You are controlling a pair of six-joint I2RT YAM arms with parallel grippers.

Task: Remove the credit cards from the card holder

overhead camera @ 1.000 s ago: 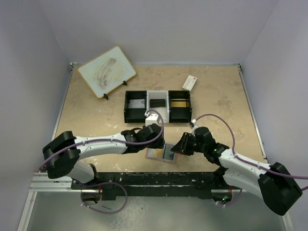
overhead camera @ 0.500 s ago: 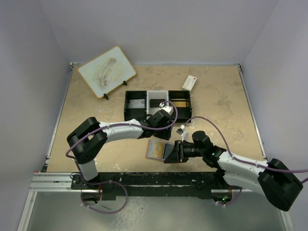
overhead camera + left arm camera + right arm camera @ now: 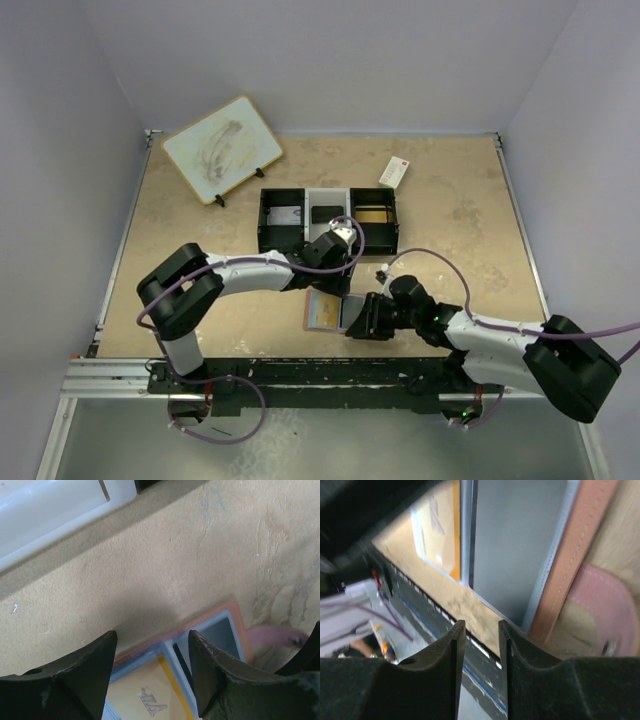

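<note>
Left gripper (image 3: pixel 152 639) released, moved toward tray (image 3: pixel 264 222); right gripper (image 3: pixel 481 626) (jaws ajar, empty) lowered beside card holder (image 3: pixel 322 312).

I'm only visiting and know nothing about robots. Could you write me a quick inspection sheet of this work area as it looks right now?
Surface: beige, mottled stone-look table.
Job's things: card holder lies open near the front edge, with a yellow card in one pocket. The tray holds flat card-like pieces.
Clutter: white packet; drawing board on a stand.
Grippers: left gripper open and empty, above the holder. Right gripper narrowly open at the holder's edge.
Cables: purple cables loop off both arms.
Surroundings: plain pale walls on three sides.
</note>
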